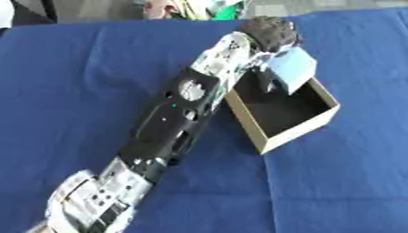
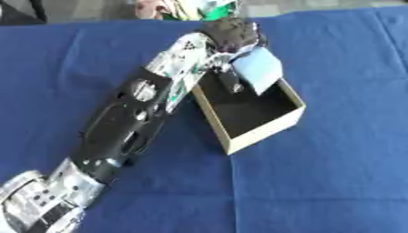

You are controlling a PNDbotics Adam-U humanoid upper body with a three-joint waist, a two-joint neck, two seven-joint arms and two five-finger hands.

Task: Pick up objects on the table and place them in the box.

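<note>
Left arm: it was seen entering from the lower left corner and stretching diagonally up to the right, its black and silver forearm laid across the blue tablecloth [image 1: 72, 77].
Left hand [image 1: 269, 32]: it was held over the far corner of the box, fingers curled down around the top of a pale blue object.
Pale blue object [image 1: 292, 69]: a roughly cube-shaped block was gripped at its upper edge and hung from the hand, part of it above the box's opening and part across the far right wall.
Pose of the object: it was tilted, with the lower end pointed down toward the inside of the box.
Box [image 1: 315, 124]: an open tan cardboard box with a dark interior was set askew on the cloth, one corner pointed toward the lower left; the forearm was passed just beside its left wall.
Left eye view: the arm was shown down to its silver section at the lower edge, and the box sat right of centre.
Right eye view: the box was placed nearer the middle, and more bare cloth was shown to its right.
Far edge: blurred green and white items [image 2: 209, 8] were seen beyond the cloth and could not be made out.
Right hand: it was shown in neither view.
</note>
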